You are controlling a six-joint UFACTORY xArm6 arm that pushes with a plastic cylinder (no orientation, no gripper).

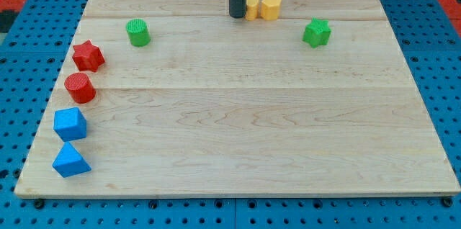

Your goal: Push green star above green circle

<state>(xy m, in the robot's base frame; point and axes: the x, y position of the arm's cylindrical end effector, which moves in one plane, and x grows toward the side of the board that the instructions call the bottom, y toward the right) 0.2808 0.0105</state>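
Note:
The green star (316,33) lies on the wooden board (238,150) at the view's upper right. The green circle (137,32), a short cylinder, stands at the upper left, at about the same height in the view as the star. My tip (237,15) rests near the board's top edge at the middle, between the two green blocks. It is well left of the star and a little above its level, and touches neither green block.
Two yellow blocks (269,6) sit just right of my tip; the nearer one is partly hidden by the rod. Down the left edge lie a red star (88,56), a red cylinder (79,88), a blue cube-like block (70,124) and a blue triangular block (70,161).

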